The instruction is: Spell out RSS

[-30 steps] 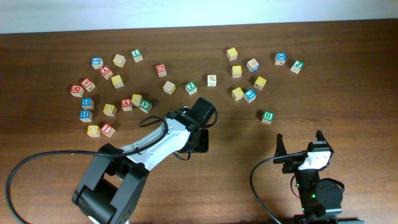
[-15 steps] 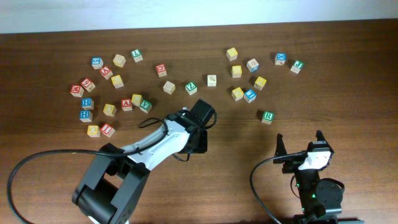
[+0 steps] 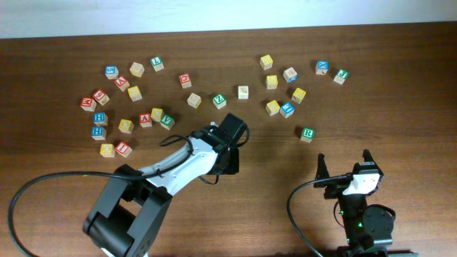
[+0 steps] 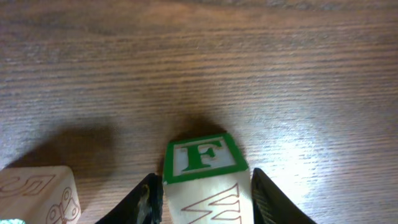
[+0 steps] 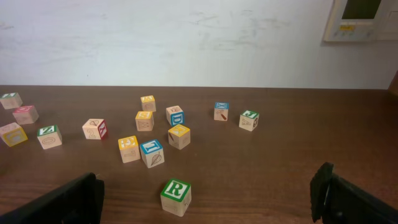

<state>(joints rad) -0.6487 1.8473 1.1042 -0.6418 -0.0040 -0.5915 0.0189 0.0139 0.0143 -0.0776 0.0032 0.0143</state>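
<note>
Left jaws flanking F cube point(image 4: 204, 167), grip unclear, right jaws wide apart facing R cube point(image 5: 176, 196)

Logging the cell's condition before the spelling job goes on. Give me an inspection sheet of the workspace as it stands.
Surface: brown wooden table, no spills seen.
Job's things: green R cube stands alone, right of centre; yellow cubes scattered, letters unreadable.
Clutter: other lettered cubes in two loose groups.
Hands: left hand straddles green F cube, grip unclear; right hand open, empty.
Cables: black cable loops at near-left edge; second cable at near right.
Surroundings: white wall, wall panel.
</note>
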